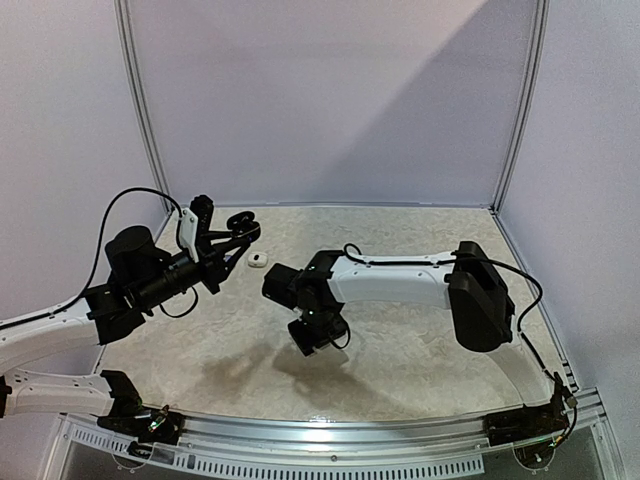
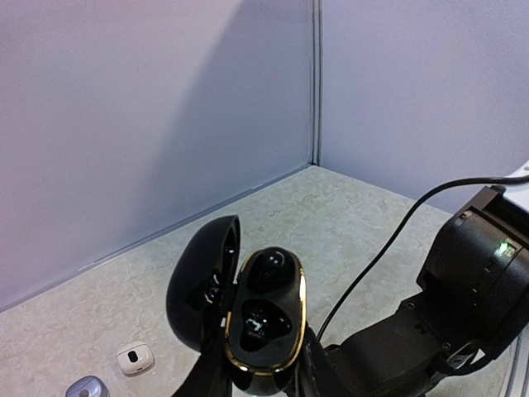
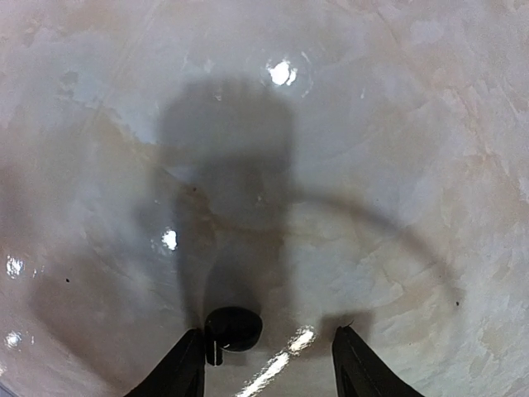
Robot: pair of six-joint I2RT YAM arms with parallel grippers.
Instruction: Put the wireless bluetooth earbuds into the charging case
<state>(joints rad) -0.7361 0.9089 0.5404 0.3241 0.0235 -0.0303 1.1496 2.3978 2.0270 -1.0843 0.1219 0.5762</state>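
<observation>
Enclosure: pale lilac walls (image 1: 330,100) stand on three sides of a beige marbled table (image 1: 420,350).
Right arm: it reaches in from the right, and the right gripper (image 1: 318,335) points straight down over the middle of the table, above its own shadow.
Left arm: it reaches in from the left, and the left gripper (image 1: 232,240) is raised above the far left part of the table.
Charging case: a glossy black charging case (image 2: 264,331) with a gold rim is clamped between the left fingers (image 2: 207,382) low on its body. Its lid (image 2: 198,277) is hinged wide open to one side.
Case contents: two dark, shiny wells lie inside the gold rim (black on black, so it is unclear whether a bud sits in either one).
White piece: a small white rounded piece (image 2: 134,358) with a dark spot lies on the table below the held case. Whether it is a bud or a case cannot be told.
Grey piece: a silvery-grey rounded piece (image 2: 87,386) sits near the white one, cut off by the picture's edge.
Earbud: in the right wrist view one black earbud (image 3: 233,328) sits just beside the inner face of one finger (image 3: 186,368). The other finger is well apart from it.
Right fingers: they are spread wide, and whether the bud rests on the table or clings to the finger cannot be told.
</observation>
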